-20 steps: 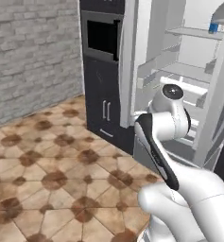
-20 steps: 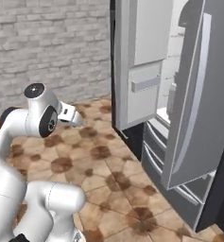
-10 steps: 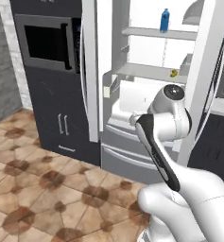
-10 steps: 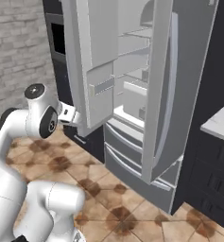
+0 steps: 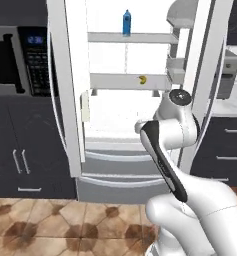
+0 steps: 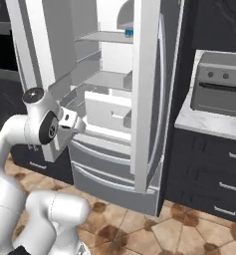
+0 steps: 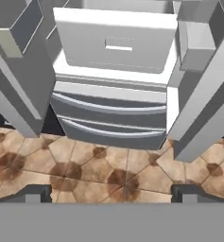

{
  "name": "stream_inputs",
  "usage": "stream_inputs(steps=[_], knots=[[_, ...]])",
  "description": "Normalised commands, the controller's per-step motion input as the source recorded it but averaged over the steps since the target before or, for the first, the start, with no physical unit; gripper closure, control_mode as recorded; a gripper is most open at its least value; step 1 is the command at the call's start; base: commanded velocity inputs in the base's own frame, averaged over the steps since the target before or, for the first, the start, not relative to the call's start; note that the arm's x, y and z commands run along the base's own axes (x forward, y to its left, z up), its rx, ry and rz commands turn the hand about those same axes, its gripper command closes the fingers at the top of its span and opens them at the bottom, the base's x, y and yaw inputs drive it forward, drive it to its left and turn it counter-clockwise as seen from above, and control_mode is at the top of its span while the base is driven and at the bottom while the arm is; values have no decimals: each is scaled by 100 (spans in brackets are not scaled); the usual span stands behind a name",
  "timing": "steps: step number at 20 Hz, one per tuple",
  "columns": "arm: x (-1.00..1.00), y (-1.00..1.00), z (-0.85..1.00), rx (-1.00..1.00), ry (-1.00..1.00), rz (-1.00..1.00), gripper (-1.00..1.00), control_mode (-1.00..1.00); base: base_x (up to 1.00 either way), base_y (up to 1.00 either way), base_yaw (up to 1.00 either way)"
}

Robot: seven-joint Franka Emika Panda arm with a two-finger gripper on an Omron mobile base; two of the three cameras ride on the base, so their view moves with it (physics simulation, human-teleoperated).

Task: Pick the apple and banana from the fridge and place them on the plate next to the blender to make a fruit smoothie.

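- The fingers (image 7: 111, 193) stand wide apart and empty; their two dark tips rise at the bottom of the hand view, aimed down at the tiled floor (image 7: 108, 177) in front of the fridge.
- In the right base view the hand sits tucked close to the arm's upper joint, outside the fridge (image 6: 114, 99) and well apart from any shelf.
- Ahead of the hand, the fridge stands with both grey doors swung open. A white drawer (image 7: 116, 45) with a slot handle sits above two closed grey lower drawers.
- In the left base view a small yellow thing, probably the banana (image 5: 143, 79), lies on the middle shelf (image 5: 125, 80), toward its right end. It is too small to be sure.
- A blue bottle (image 5: 126, 22) stands on the shelf above it.
- I cannot tell where the apple is. The plate and blender cannot be placed either.
- To the fridge's right a toaster oven (image 6: 223, 90) sits on a pale surface (image 6: 209, 127); to its left is a black microwave (image 5: 17, 60).
- Risk, as a judgement: the reach must rise from floor level up to the shelf between two open doors, so the elbow or wrist could strike a door or a door bin.
- The banana is small and curved; an off-centre closure could push it deeper along the shelf.
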Motion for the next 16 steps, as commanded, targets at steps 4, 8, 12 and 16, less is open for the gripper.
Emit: stream_inputs(steps=[4,8,12,16], knots=[[0,0,0,0,0,0,-100,100,55,20,-47],[0,0,0,0,0,0,-100,100,37,26,-20],[0,0,0,0,0,0,-100,100,25,54,-13],[0,0,0,0,0,0,-100,100,30,67,-15]])
